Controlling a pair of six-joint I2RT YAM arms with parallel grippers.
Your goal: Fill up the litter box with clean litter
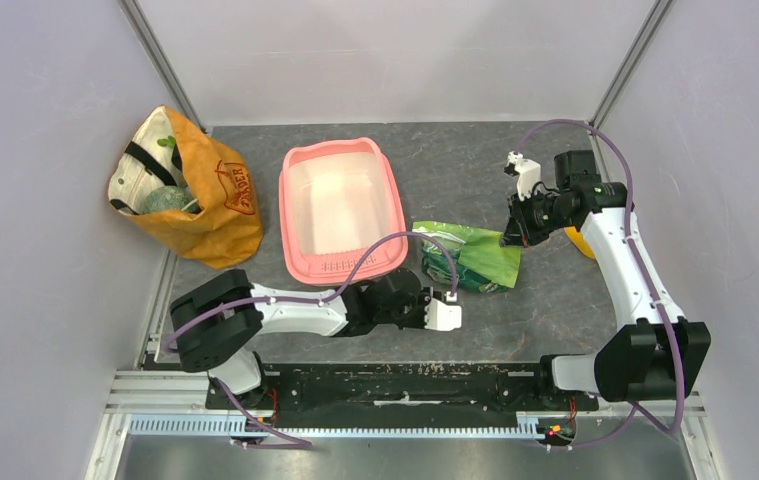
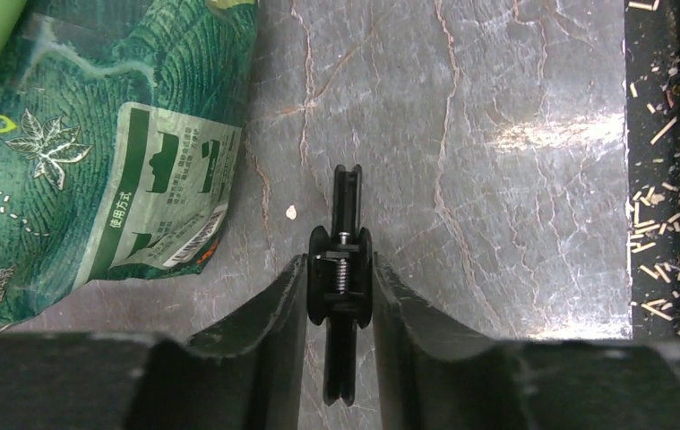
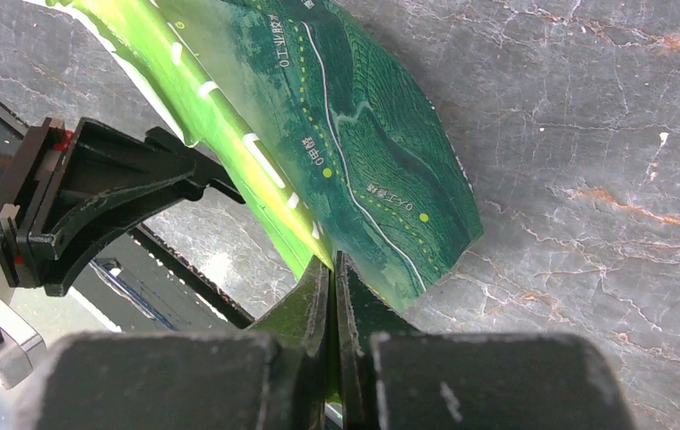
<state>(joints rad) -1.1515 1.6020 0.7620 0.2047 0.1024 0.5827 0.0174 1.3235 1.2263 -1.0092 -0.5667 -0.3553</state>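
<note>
The pink litter box (image 1: 295, 225) lies at the table's middle with a bare pale inside. No litter shows in it. A glossy green foil bag (image 1: 475, 258) rests on the table to its right. My right gripper (image 1: 510, 236) is shut on the bag's right edge, and in the right wrist view the fingers (image 3: 309, 305) pinch the thin foil of the bag (image 3: 354, 134). My left gripper (image 1: 452, 298) sits low at the bag's near-left corner. Its jaws (image 2: 339, 269) press on both sides of a small black spring clip (image 2: 346, 202), just on the near side of the bag (image 2: 67, 152).
An orange-tan fabric bag (image 1: 195, 195) stands at the back left with things inside. Something orange (image 1: 581, 244) peeks out behind the right arm. A black rail (image 1: 405, 380) with scattered litter pellets runs along the near edge. Walls close in on both sides.
</note>
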